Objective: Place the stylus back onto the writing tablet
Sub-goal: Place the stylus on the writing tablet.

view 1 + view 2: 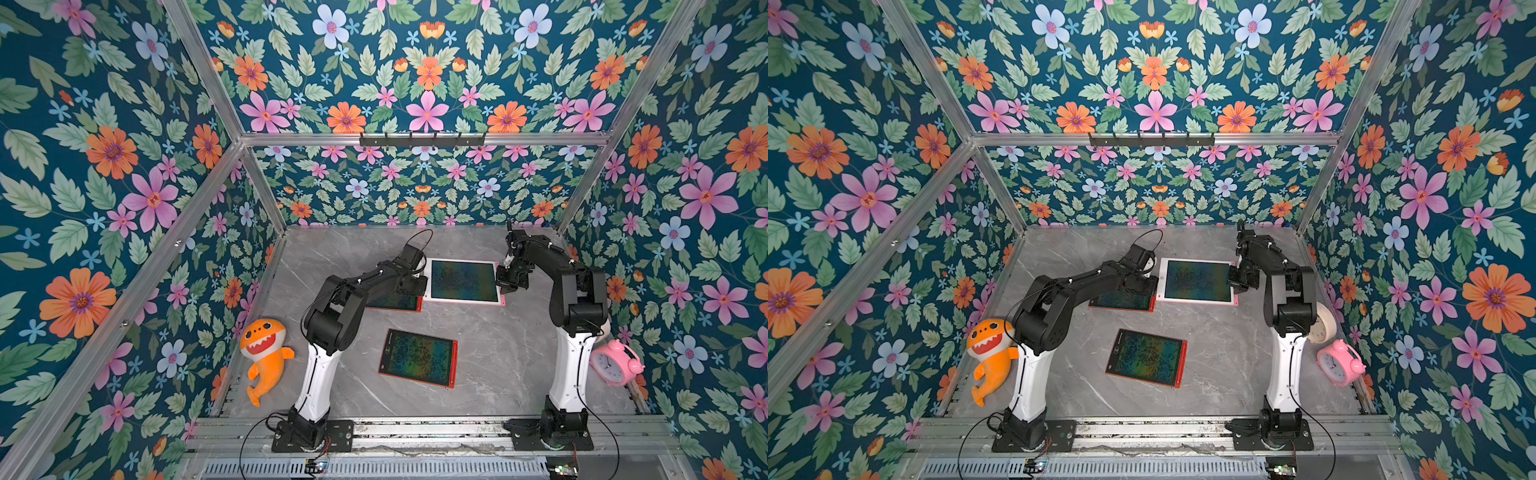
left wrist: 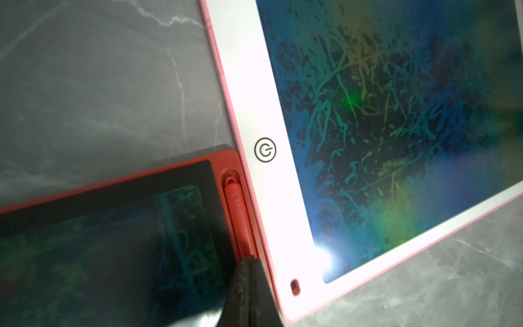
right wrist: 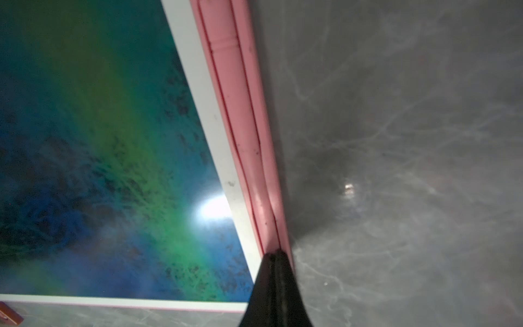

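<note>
Where the red tablet touches the white tablet, a red stylus lies in the slot along the red tablet's side. The left pincer is fully closed with its tips together and holds nothing. Its tips sit at the lower part of that stylus, though whether they press on it cannot be told.

Along the white tablet's opposite side, a pink stylus lies in the groove of the pink edge. The right pincer, likewise closed and empty, has its tips at that stylus's end.

Both tablets lie flat on the grey marbled desk, their screens full of rainbow scribble. In both top views a third tablet, also red, lies apart from them, nearer the arm bases and between the arms. An orange shark plush lies beside the left arm, and a pink clock beside the right.
</note>
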